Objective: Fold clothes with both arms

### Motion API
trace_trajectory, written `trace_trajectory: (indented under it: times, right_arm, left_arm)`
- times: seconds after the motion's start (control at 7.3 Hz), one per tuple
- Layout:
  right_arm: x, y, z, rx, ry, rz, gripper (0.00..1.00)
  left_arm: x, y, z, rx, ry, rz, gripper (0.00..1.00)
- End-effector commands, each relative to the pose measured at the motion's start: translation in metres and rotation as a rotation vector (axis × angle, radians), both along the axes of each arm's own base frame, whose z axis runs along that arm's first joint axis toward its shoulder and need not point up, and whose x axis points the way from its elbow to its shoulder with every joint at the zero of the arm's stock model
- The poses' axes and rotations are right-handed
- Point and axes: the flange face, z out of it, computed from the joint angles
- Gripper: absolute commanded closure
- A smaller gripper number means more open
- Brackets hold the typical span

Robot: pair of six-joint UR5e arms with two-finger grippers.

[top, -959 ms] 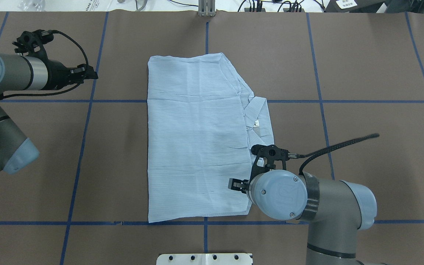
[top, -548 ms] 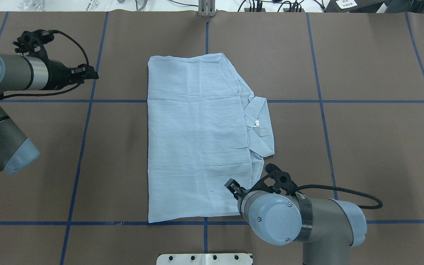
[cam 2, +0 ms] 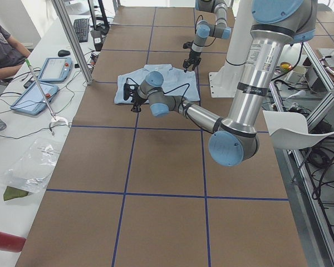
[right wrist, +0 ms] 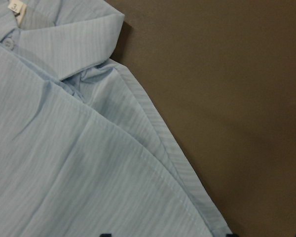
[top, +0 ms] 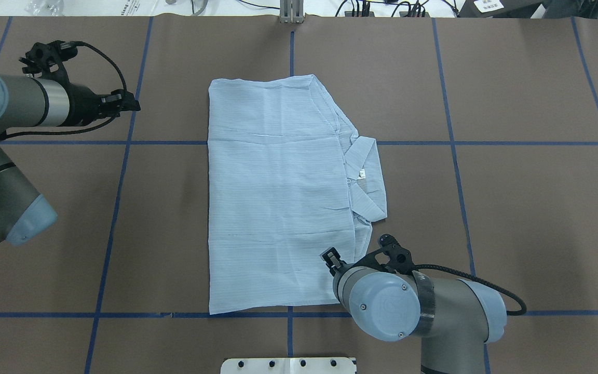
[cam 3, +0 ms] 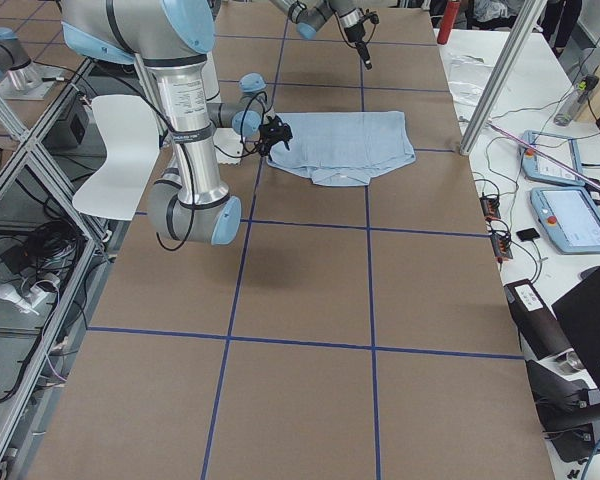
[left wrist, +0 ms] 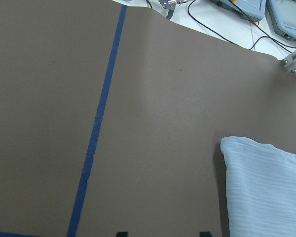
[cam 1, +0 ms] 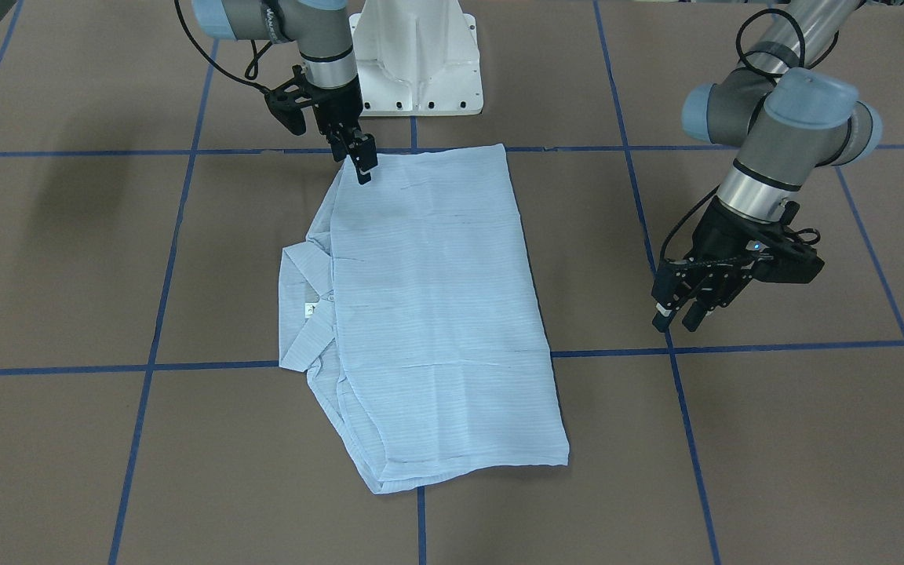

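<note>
Overhead exterior: mid-fold, striped shirt point(top: 273, 197) flat at mid-table, folded to a rectangle. Right gripper point(top: 331, 258) spread apart over the collar-side corner by the robot's edge; left gripper point(top: 134, 104) likewise apart, well off toward the left end. Likely next: pinch that corner, bring the left across.

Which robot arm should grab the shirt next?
Probably the right. Its open gripper is at the shirt's corner nearest the robot, while the left gripper hangs over the table, well apart from the shirt.
</note>
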Motion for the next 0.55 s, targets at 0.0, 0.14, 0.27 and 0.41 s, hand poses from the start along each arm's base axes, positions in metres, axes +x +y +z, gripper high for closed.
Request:
trace_trajectory:
  times: [0.0, 0.14, 0.27, 0.41]
  right_arm:
    - [0.0003, 0.001, 0.0117, -0.005, 0.021, -0.001, 0.24]
    - [-0.0008, 0.0026, 0.0127, -0.005, 0.024, -0.004, 0.24]
    - [-0.0045, 0.0057, 0.0144, -0.006, 0.025, -0.01, 0.25]
    - [-0.0068, 0.0053, 0.0132, -0.003, 0.025, -0.012, 0.26]
  left_arm:
    - [-0.0006, -0.0005, -0.0004, 0.0, 0.001, -0.002, 0.42]
    - [-0.0009, 0.0, -0.0017, 0.001, 0.002, 0.0, 0.42]
    - [-0.0004, 0.0009, -0.0032, -0.021, 0.02, -0.012, 0.42]
    - [-0.0006, 0.0012, -0.0023, -0.026, 0.022, -0.014, 0.42]
